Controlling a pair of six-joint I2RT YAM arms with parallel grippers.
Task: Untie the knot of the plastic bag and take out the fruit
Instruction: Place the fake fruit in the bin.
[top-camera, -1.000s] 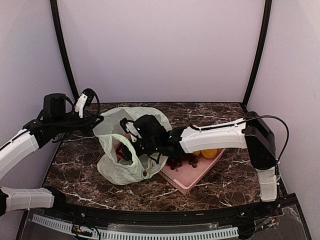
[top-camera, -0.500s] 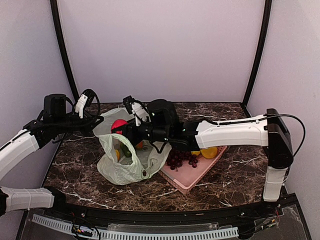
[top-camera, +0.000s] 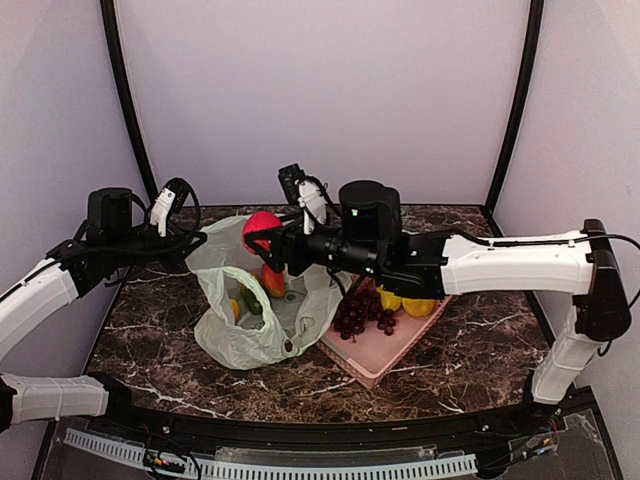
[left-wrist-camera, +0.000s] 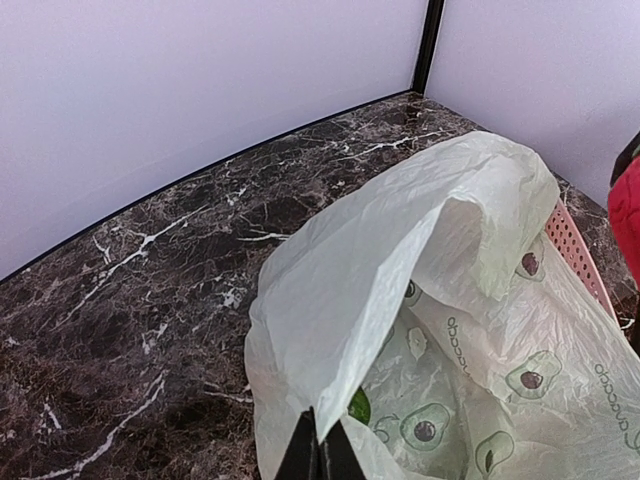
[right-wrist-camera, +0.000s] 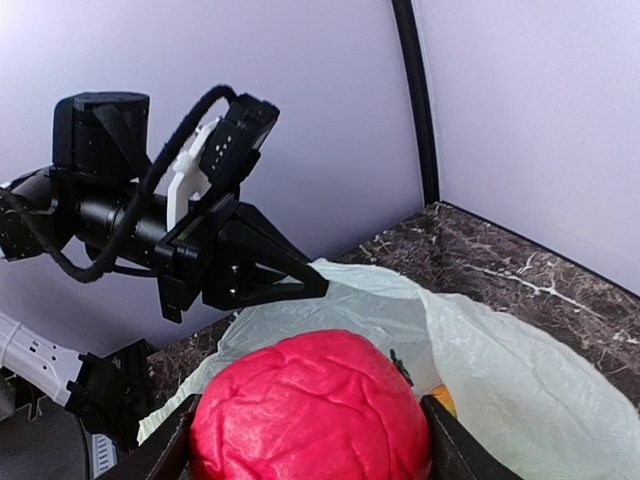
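Surface: dark marble tabletop, lilac walls.
Left gripper: pinches plastic bag.
Right gripper: I see red fruit clamped.

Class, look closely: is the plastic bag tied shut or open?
Open. The left claw lifts one rim of the plastic bag, the mouth gapes, and fruit shows inside.

The plastic bag is looking thin, crinkly and half see-through. The table is showing glossy dark marble with white veins. The red fruit is looking wrinkly and matt-ish, and the pink basket is looking like smooth hard plastic.
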